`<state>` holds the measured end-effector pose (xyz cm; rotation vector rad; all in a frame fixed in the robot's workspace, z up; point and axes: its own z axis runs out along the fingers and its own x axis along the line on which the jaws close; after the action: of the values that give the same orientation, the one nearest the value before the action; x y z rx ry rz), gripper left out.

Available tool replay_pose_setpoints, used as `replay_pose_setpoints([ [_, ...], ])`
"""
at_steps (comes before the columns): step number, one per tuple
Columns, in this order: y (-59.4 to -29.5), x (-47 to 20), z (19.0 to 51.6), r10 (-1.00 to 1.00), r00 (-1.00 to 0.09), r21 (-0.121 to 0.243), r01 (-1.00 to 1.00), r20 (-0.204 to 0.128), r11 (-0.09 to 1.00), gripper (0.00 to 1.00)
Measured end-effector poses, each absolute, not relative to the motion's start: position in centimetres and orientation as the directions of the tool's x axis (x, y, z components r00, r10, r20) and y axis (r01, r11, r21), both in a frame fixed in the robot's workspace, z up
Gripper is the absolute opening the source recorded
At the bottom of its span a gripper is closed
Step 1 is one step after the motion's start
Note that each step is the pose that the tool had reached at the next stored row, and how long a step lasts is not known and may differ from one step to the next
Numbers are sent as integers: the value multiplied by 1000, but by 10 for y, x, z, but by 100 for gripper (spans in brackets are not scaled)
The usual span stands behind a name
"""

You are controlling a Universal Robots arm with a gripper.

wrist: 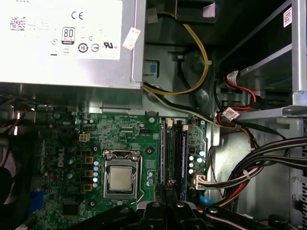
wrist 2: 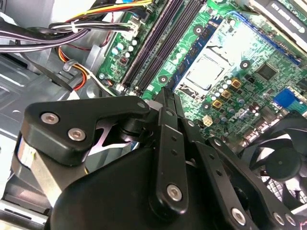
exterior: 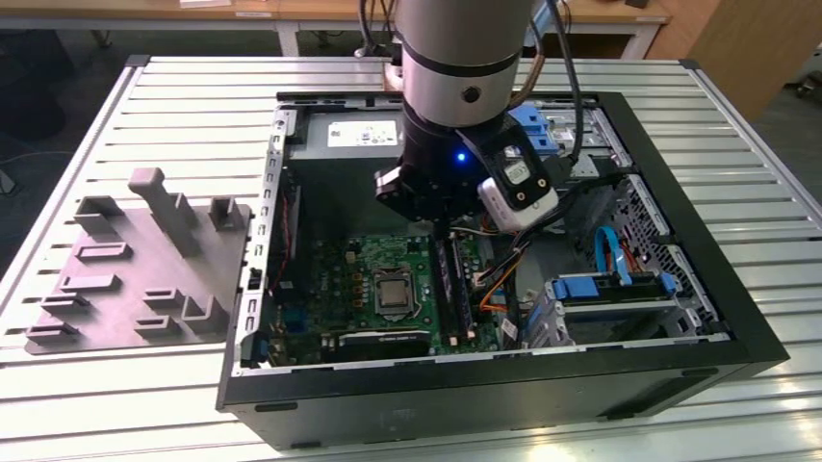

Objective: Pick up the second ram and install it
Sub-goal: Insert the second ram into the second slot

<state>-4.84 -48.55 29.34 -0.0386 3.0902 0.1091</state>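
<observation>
Gripper [wrist 2: 167,93], jaws together, hovers over the slots [wrist: 175,148]; install step judged under way; seating calls for straight, even downward pressure.

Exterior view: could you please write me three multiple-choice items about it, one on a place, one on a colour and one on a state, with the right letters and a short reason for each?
1. The gripper hangs over:
A the grey fixture
B the motherboard
C the bare table

2. The motherboard is:
A red
B white
C green

3. The computer case is:
A shut by a panel
B open on its upper side
C wrapped in foil

Key:
1 B: the gripper is inside the case, above the board.
2 C: the board shows green around the processor.
3 B: the inner parts are seen from above.
</observation>
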Motion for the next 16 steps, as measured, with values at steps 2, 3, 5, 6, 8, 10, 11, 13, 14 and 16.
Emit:
replay_pose_setpoints([
  [2,-486,-47,292,-21,-999,70,-24,-50,997,11],
  [3,-486,-47,292,-19,-999,70,-23,-50,997,11],
  [5,-486,-46,290,-16,-999,70,-19,-50,997,11],
  [6,-486,-46,289,-14,-999,70,-17,-50,997,11],
  [8,-486,-46,287,-10,-999,70,-13,-50,997,11],
  [10,-487,-45,285,-5,-999,70,-9,-50,998,11],
  [11,-487,-45,284,-4,-999,70,-7,-50,998,11],
  [13,-487,-44,282,1,-999,70,-2,-50,998,11],
  [14,-487,-44,281,4,-999,70,0,-50,998,11],
  [16,-488,-43,280,11,-999,70,7,-50,998,11],
])
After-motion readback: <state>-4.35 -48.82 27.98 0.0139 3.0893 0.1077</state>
